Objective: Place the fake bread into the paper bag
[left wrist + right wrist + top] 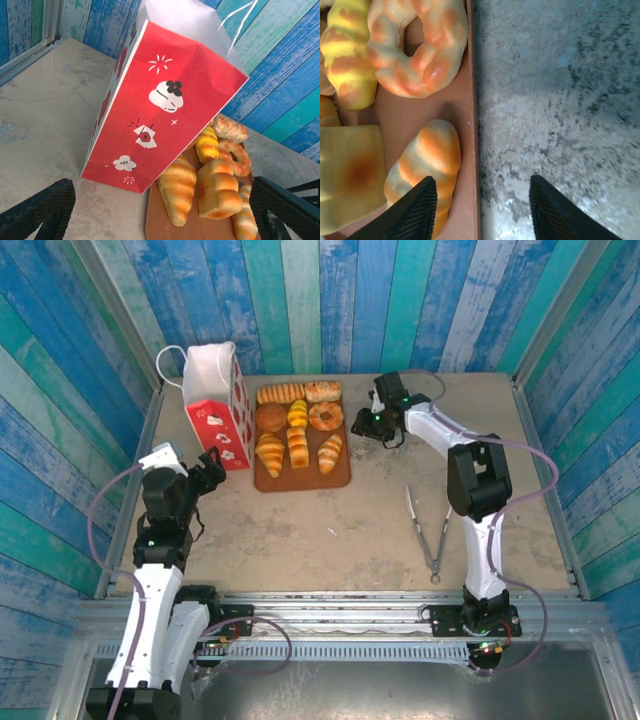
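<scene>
On the counter (350,530), the paper bag (217,405) stands far left, with the fake bread (298,445) on the tray (300,483) beside it. We judge this the pickup step. The right pincer (481,182) is part open and empty, astride the tray's right rim. The left pincer (160,190) is wide open and empty. Next we centre on the croissant (427,155).

Flat brown tray (300,481) on speckled beige table (330,535), metal tongs (428,530) lying well right of it, blue-teal plank walls (350,300) around.
</scene>
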{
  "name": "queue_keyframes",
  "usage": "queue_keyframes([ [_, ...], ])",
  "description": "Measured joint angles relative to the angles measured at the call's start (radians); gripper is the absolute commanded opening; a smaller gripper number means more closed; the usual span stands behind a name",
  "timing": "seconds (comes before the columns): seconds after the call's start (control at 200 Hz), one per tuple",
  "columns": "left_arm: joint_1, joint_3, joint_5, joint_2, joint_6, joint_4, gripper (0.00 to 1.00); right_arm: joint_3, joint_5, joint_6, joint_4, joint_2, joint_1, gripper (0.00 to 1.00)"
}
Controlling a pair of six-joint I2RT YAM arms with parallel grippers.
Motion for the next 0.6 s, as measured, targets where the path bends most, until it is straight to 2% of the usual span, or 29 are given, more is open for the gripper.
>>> queue_keyframes([
  [0.17, 0.000, 0.000, 0.003, 0.025, -0.001, 0.012, 0.94, 0.100, 0.013, -0.002, -0.029, 0.088, 0.009, 0.39],
  [0.596, 0.000, 0.000, -0.007, 0.048, 0.004, 0.008, 0.94, 0.362, -0.004, -0.007, -0.104, 0.294, 0.011, 0.31],
])
